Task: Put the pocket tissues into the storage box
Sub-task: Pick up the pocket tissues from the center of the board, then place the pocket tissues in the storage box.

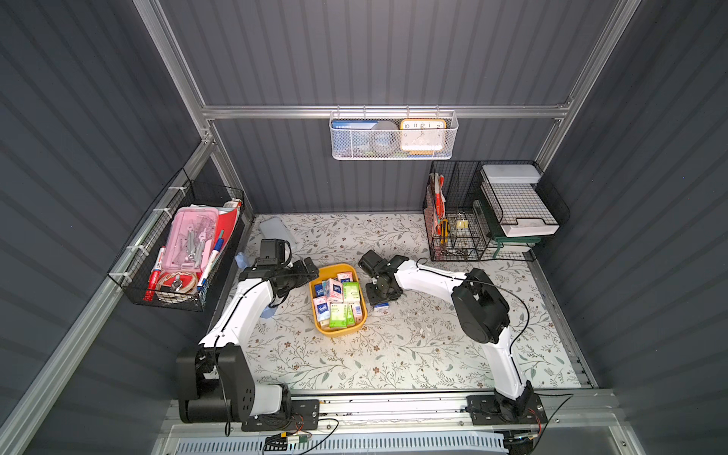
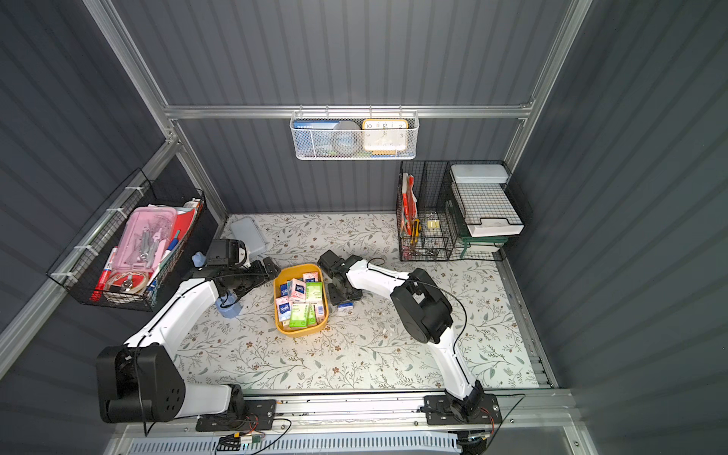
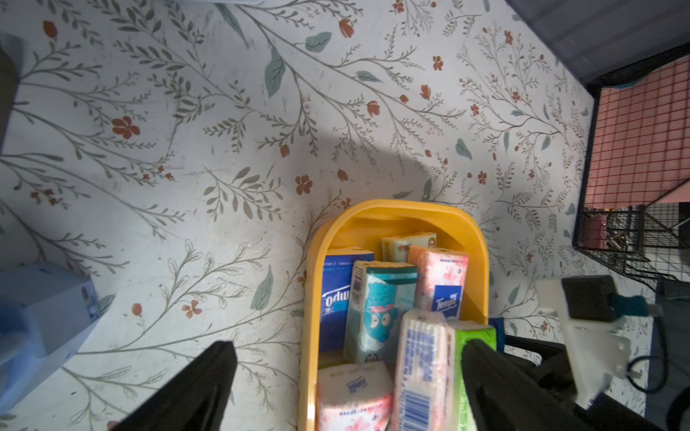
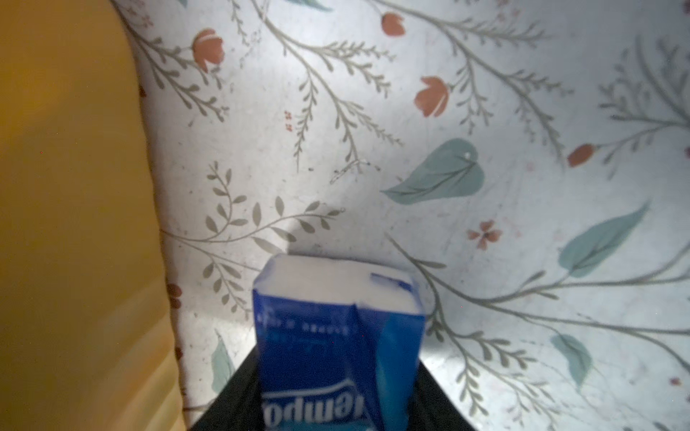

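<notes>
The mustard-yellow storage box (image 1: 342, 334) (image 2: 301, 331) sits mid-table and holds several pocket tissues (image 1: 339, 300) in pink, green, dark blue and light blue. My left gripper (image 3: 347, 377) hangs open over the box's left end (image 3: 395, 209), one finger outside the rim and one over the packets (image 3: 377, 309). Right of the box, my right gripper (image 4: 338, 395) is shut on a dark blue tissue packet (image 4: 336, 328) (image 1: 381, 308) low over the table. The box wall (image 4: 74, 224) stands beside it.
A light blue object (image 1: 270, 311) (image 3: 41, 321) lies on the table under my left arm. A flat grey-blue case (image 1: 275, 230) lies at the back left. Black wire baskets (image 1: 457, 220) stand at the back right, and another (image 1: 177, 256) hangs on the left wall.
</notes>
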